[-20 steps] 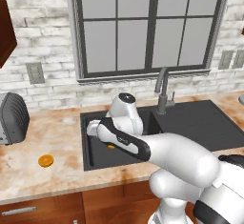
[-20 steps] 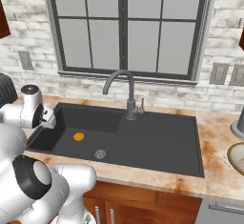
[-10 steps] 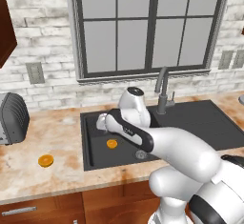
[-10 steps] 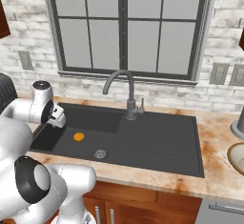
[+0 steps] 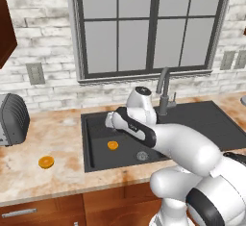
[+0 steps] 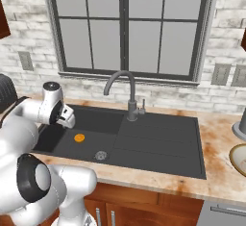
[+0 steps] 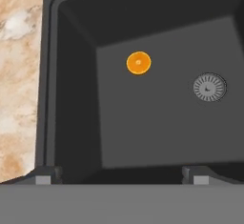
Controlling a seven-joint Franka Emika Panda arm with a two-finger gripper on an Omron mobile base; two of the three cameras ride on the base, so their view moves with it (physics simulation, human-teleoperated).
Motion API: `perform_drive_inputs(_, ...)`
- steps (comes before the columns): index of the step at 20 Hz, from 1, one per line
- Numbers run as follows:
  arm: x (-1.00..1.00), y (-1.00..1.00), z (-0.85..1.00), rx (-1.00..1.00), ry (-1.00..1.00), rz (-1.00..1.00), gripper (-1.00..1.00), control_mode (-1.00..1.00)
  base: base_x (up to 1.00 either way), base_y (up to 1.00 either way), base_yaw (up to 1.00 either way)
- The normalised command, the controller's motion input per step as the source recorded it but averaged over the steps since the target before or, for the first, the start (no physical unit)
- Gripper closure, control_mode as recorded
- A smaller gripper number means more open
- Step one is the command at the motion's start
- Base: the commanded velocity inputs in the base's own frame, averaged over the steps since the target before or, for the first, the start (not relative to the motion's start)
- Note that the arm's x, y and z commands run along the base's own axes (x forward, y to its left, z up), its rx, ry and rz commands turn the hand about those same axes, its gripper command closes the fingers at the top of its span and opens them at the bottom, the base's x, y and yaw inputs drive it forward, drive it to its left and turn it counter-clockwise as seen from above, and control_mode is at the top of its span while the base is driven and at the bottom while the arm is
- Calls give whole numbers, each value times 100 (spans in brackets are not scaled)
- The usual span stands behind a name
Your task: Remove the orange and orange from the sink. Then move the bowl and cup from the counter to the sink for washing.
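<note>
While held above the sink (image 5: 96,124), the end effector (image 7: 122,174) is spread wide, empty | one orange (image 7: 138,63) is seen beside the drain (image 7: 209,86) | second orange (image 5: 46,162) is seen on the worktop (image 5: 29,172).

No text, label, brand, number or sign can be read on anything in these views
</note>
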Motion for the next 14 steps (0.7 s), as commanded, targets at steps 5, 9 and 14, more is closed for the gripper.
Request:
perform_drive_inputs(5,35,-13,-13,-6,-2,-1,-100,-100,0,0,0)
perform_drive_inputs(9,38,-8,-13,-9,-1,-1,-100,-100,0,0,0)
perform_drive_inputs(14,35,-1,-16,-5,0,0,-100,-100,0,0,0)
